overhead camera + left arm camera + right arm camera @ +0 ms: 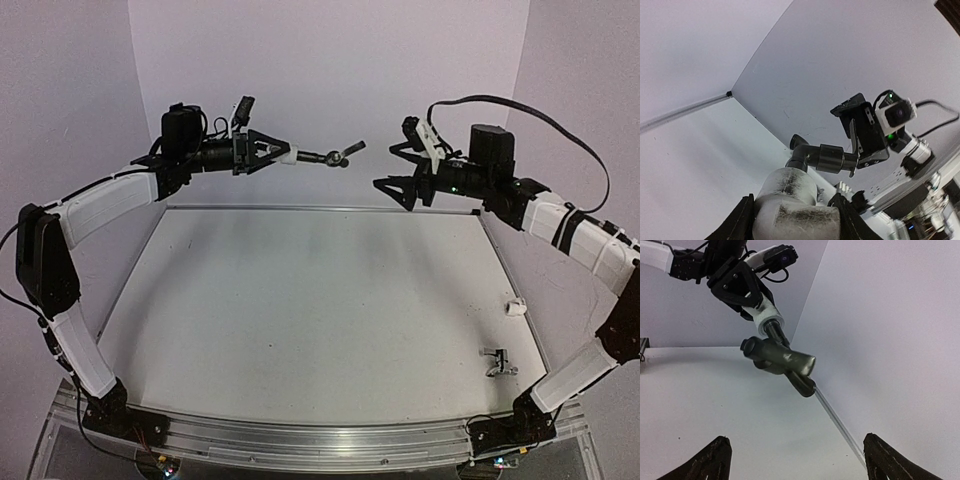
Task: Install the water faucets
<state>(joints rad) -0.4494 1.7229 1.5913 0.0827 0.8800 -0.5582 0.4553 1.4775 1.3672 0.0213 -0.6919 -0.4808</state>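
- The counter [300, 320] is carrying the silver faucet [497, 362] and a loose white fitting [516, 308] near its right edge.
- The left hand [280, 154] is clamping a white sleeve [288, 155] that is bearing the dark faucet [335, 155] in midair.
- The right hand [386, 167] is gaping apart, facing it.

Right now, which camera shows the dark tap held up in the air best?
The right wrist view: the dark tap fills the centre, its whole shape clear, joined to a white fitting between the left fingers. The left wrist view sees it from behind that fitting; the top view shows it tiny.
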